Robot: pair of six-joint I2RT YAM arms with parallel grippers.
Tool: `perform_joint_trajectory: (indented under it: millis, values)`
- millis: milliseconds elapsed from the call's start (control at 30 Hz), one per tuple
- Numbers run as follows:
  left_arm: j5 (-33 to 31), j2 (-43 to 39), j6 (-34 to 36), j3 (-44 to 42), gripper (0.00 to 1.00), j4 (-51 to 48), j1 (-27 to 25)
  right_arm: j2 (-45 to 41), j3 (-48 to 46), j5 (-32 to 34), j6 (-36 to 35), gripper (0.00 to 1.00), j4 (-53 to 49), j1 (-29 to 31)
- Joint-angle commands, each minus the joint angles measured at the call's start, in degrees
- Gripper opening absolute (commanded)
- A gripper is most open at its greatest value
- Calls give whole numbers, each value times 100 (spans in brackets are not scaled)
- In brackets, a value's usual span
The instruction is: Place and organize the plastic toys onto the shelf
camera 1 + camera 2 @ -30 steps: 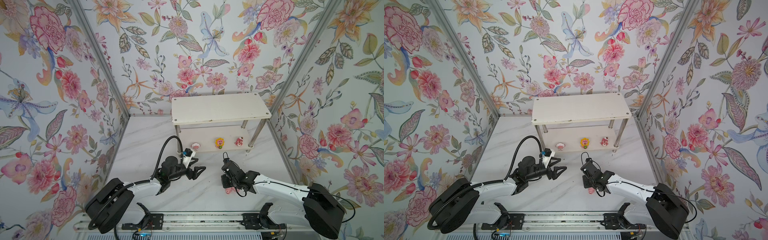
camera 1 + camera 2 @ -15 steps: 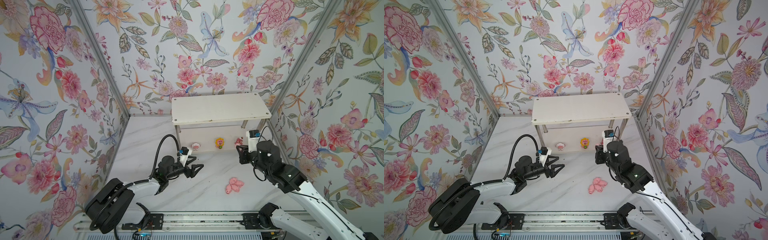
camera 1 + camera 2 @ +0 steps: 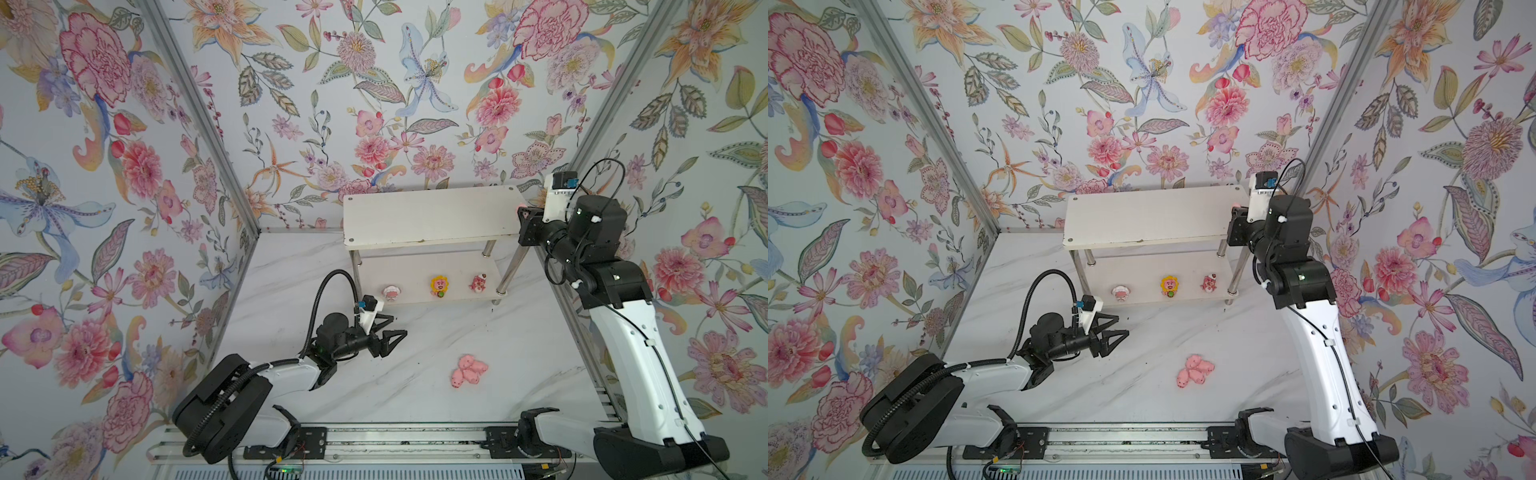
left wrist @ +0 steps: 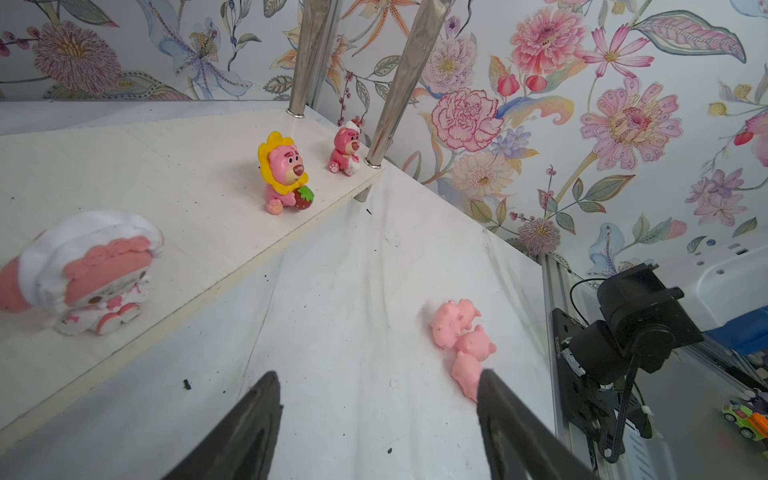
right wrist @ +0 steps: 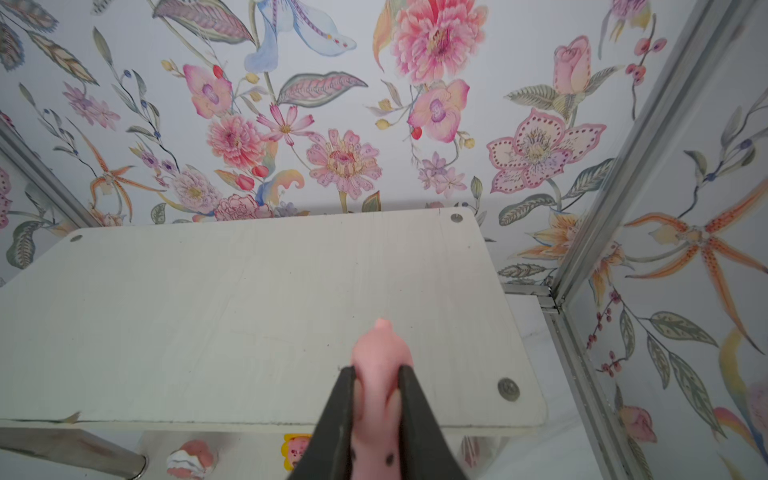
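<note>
The right end effector (image 5: pixel 376 374) is clamped on a pale pink pig (image 5: pixel 380 345), whose snout end pokes out beyond the fingertips while its rear is lost between the dark fingers. It sits over the right end of the top board (image 5: pixel 249 311) of the shelf (image 3: pixel 428 216), near the front right corner. Whether the pig touches the board cannot be told. In both top views this end effector (image 3: pixel 524 216) (image 3: pixel 1235 212) shows at the board's right edge, and the pig there is only a pink speck, mostly hidden by the wrist. The left end effector (image 3: pixel 397 326) stands with its jaws wide apart and empty, low over the desk (image 3: pixel 415 399), just in front of the left end of the lower board (image 4: pixel 166 187). The pile of pigs (image 3: pixel 468 370) lies on the desk well to its right and apart from it. In the left wrist view the pile (image 4: pixel 457 332) lies beyond the fingertips, and one finger covers part of the nearest pig, so the count is unclear. On the lower board stand the white-pink figurine (image 3: pixel 390 292), the sunflower-faced figurine (image 3: pixel 440 286) and the dark pink bear (image 3: pixel 478 283), spaced in a row. The white-pink figurine (image 4: pixel 87 274) is blurred and cut off at the frame edge in the left wrist view.
</note>
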Motion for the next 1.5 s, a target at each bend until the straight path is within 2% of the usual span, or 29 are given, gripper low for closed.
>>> perform_joint_trajectory:
  millis: [0, 167, 267, 467, 1067, 1267, 1333, 1467]
  values:
    - [196, 146, -98, -4, 75, -70, 78, 395, 367, -1265, -120, 20, -356, -428]
    - [342, 330, -111, 103, 74, -99, 91, 698, 501, -1801, -369, 20, -536, -529]
    - [386, 404, -111, 157, 74, -79, 105, 756, 435, -1820, -447, 21, -603, -533]
    - [435, 518, -167, 185, 74, 44, 120, 660, 145, -1274, -431, 21, -533, -494]
    - [386, 500, -261, 141, 75, 156, 127, 988, 106, -1073, -572, 35, -253, -511]
    - [387, 512, -265, 159, 76, 149, 139, 1068, 87, -1087, -613, 34, -210, -510]
    - [386, 503, -258, 166, 76, 148, 135, 1077, 67, -1098, -611, 29, -214, -511]
    - [386, 502, -261, 189, 76, 149, 148, 933, -168, -1146, -608, 28, -4, -511]
